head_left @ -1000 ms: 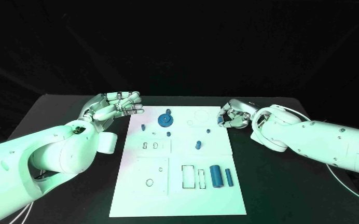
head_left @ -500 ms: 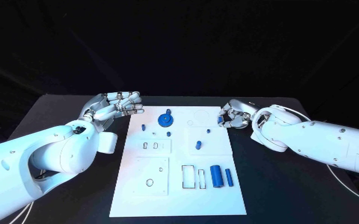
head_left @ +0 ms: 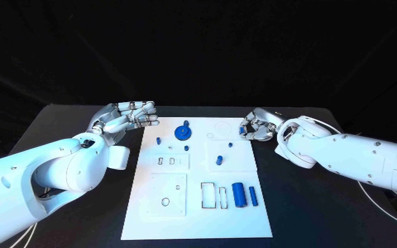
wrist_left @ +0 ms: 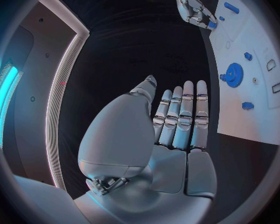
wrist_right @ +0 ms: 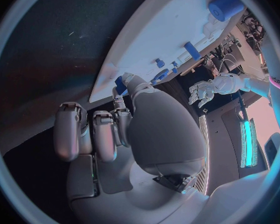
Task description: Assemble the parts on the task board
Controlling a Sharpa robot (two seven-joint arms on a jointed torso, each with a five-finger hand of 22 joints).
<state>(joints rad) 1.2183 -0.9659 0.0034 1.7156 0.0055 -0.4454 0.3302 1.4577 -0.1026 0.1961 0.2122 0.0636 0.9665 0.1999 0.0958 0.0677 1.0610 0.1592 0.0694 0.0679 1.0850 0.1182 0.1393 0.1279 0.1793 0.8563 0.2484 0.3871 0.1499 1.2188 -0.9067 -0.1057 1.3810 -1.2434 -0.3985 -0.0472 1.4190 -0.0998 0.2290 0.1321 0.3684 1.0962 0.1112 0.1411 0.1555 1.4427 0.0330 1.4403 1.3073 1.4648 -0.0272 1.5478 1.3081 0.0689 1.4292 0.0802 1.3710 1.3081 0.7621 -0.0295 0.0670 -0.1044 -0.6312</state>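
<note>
The white task board (head_left: 198, 213) lies in the middle of the black table. A blue gear (head_left: 183, 131) stands near its far end, with small blue pegs (head_left: 219, 159) around it. A thick blue cylinder (head_left: 238, 194) and a thin blue bar (head_left: 253, 196) lie at the board's right side. My right hand (head_left: 257, 126) hovers at the board's far right edge, its fingers curled, pinching a small blue part (wrist_right: 120, 84) at its fingertips. My left hand (head_left: 131, 116) sits left of the board's far corner, fingers straight and together, holding nothing (wrist_left: 177, 119).
Rectangular and round cut-outs (head_left: 214, 196) mark the near half of the board. Black table (head_left: 74, 127) surrounds the board on both sides. My left forearm (head_left: 58, 170) reaches in from the left, with black table between it and the board.
My right hand has edged slightly toward the board with the small blue part. The left hand has not moved.
</note>
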